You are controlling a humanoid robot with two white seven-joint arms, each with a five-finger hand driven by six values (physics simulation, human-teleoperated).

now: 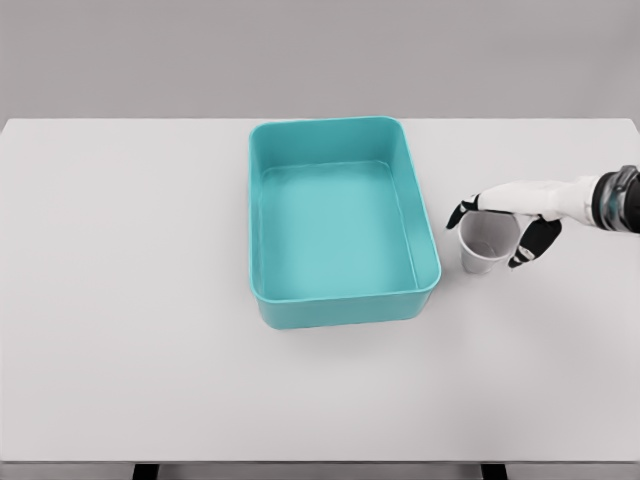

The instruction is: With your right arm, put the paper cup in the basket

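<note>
A white paper cup [485, 243] stands upright on the white table, just right of the teal basket [428, 281]. My right hand [497, 226] comes in from the right edge and sits over the cup's rim. Its black-tipped fingers [462, 211] reach past the far side of the cup, and the thumb [530, 248] hangs at the cup's right side. The fingers are spread around the cup and I cannot tell whether they touch it. The basket is a rectangular tub with nothing inside. My left arm does not show.
The white table [130, 300] spans the whole view, with its front edge near the bottom of the picture. The basket's right wall rises between the cup and the tub's inside.
</note>
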